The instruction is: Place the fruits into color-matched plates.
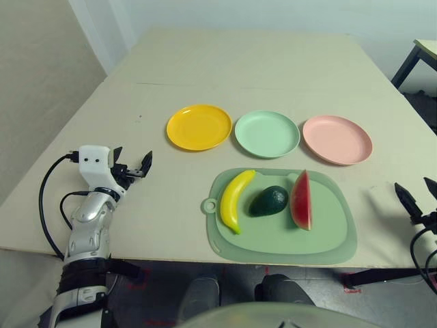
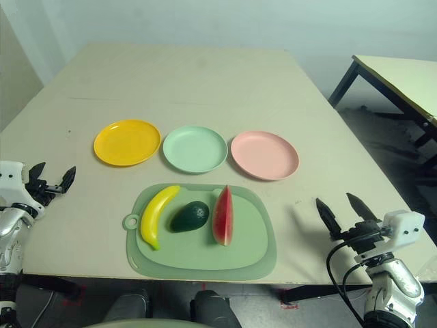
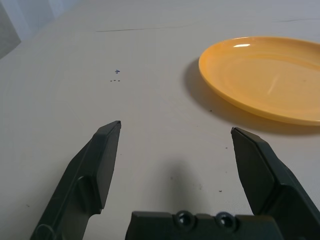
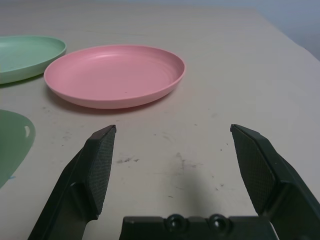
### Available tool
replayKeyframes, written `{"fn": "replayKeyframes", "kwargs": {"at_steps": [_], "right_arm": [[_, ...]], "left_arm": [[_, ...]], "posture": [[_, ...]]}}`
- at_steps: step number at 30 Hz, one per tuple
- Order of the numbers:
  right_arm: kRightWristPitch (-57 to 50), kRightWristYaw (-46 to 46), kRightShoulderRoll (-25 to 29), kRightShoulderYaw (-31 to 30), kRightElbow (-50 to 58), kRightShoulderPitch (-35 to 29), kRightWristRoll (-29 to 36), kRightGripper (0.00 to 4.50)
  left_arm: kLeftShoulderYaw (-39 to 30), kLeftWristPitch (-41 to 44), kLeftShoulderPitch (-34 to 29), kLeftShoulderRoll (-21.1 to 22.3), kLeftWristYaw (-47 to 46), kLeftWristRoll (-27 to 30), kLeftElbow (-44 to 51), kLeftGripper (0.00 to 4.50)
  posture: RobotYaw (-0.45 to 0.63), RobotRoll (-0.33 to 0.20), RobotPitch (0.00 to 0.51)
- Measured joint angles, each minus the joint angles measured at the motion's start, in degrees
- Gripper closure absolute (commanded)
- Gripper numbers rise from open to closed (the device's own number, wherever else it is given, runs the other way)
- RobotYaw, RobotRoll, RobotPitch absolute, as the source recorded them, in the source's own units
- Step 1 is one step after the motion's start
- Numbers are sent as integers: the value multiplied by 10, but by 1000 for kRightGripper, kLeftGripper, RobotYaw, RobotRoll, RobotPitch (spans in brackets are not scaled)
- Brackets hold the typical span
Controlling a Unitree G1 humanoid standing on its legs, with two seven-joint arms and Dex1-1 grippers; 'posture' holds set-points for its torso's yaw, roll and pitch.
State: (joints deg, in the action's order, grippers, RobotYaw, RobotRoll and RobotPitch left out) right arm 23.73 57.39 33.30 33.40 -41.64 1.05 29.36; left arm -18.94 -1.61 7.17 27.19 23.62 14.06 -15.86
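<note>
Banana (image 1: 236,201), avocado (image 1: 268,201), melon wedge (image 1: 301,200) on grn mat (image 1: 328,239)

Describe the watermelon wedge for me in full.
The watermelon wedge is a smooth, plastic-looking toy with red flesh and a thin rind, whole and tapering toward its ends. It lies lengthwise away from the robot on the green mat, right of the dark avocado, with a gap between them. Only the mat touches it.

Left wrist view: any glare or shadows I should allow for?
Left wrist view: small white glare on the yellow plate's far rim, soft shadow beside it; faint shadow on the table between the open fingers.
</note>
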Motion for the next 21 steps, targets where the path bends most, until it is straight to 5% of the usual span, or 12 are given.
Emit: {"fn": "replayKeyframes", "kwargs": {"at_steps": [14,21], "right_arm": [[-9,-10,32,-1,-5,10,-3,21],[-32,-10,58,-1,48,-28,-4,21]], "left_arm": [[1,1,3,-10,2,4,5,0],[55,26,-9,42,208,71,49,0]], "posture": [[32,0,60],[-16,0,81]]}}
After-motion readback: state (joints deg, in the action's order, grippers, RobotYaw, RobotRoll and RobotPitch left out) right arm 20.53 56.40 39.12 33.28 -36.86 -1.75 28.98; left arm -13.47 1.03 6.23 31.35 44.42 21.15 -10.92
